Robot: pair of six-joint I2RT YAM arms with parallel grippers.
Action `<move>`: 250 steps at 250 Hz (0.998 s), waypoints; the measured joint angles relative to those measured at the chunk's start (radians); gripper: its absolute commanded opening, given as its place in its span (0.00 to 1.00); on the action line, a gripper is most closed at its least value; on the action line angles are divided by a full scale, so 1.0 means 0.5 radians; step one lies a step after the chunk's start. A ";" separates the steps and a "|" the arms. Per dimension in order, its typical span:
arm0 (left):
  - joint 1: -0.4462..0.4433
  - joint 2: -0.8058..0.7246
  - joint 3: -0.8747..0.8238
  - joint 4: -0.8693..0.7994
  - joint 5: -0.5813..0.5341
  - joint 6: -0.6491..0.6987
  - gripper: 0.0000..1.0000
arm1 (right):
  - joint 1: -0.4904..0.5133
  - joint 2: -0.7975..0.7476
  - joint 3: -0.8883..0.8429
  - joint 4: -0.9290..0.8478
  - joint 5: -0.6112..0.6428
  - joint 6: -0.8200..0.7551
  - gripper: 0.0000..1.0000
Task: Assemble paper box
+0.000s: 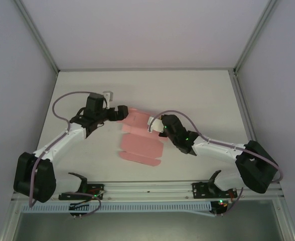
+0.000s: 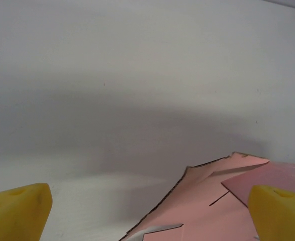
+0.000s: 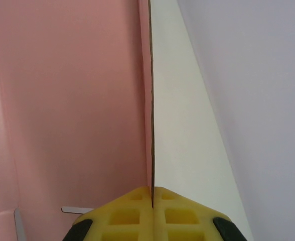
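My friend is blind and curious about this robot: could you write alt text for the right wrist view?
The yellow claw is pinched shut on the edge of a pink card, seen edge-on as a line up the middle. The card's face spreads left; white table lies right.

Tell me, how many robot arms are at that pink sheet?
2. The left arm reaches the paper box from the left; the right arm from the right, the right gripper pinching its edge.

Part of paper box under right claw.
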 measured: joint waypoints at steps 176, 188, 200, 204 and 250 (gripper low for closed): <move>-0.208 0.219 0.000 0.277 -0.018 0.025 1.00 | 0.052 -0.065 -0.023 0.005 0.001 0.093 0.00; -0.214 0.219 -0.001 0.278 -0.031 0.022 1.00 | 0.056 -0.065 -0.031 0.011 0.011 0.101 0.00; -0.220 0.218 -0.001 0.278 -0.043 0.023 1.00 | 0.060 -0.065 -0.047 0.038 0.029 0.109 0.00; -0.223 0.216 -0.003 0.277 -0.047 0.024 1.00 | 0.062 -0.065 -0.051 0.045 0.036 0.109 0.00; -0.178 0.028 -0.170 0.260 -0.064 0.024 1.00 | 0.070 -0.072 -0.068 0.083 0.091 0.114 0.00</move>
